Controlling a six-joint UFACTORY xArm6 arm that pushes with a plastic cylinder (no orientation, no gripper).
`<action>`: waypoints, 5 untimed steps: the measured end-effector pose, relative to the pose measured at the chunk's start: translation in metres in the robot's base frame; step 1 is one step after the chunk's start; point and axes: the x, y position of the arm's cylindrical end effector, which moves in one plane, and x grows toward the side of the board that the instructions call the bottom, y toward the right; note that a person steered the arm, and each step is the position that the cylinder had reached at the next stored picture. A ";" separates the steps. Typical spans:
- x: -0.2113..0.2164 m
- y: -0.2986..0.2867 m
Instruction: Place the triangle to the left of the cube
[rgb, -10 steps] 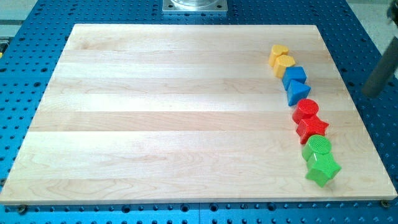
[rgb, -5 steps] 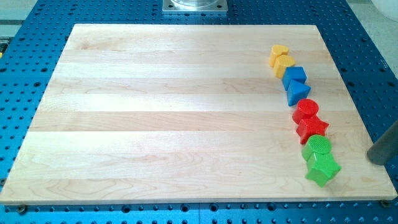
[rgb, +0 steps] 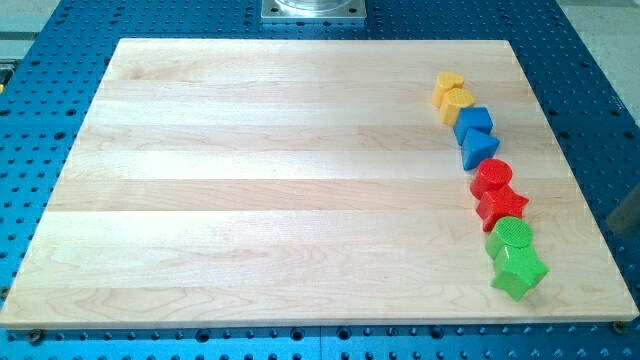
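The blue triangle (rgb: 479, 148) lies on the wooden board (rgb: 280, 180) near the view's right edge. It touches the blue cube (rgb: 474, 122), which sits just above it in the view. Both are part of a curved column of blocks. My rod shows only as a dark blurred piece at the view's far right edge, off the board. My tip (rgb: 617, 226) is well to the right of the red star (rgb: 501, 206) and touches no block.
The column runs from top to bottom: yellow heart (rgb: 449, 82), a second yellow block (rgb: 458, 102), the two blue blocks, red cylinder (rgb: 492, 176), red star, green cylinder (rgb: 512, 235), green star (rgb: 519, 272). A metal base plate (rgb: 314, 9) sits at the view's top.
My rod went down the right side, from beside the blue blocks to beside the green ones, then slid right, nearly out of view. No block has moved.
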 end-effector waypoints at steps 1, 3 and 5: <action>-0.008 0.006; -0.017 0.008; -0.059 -0.008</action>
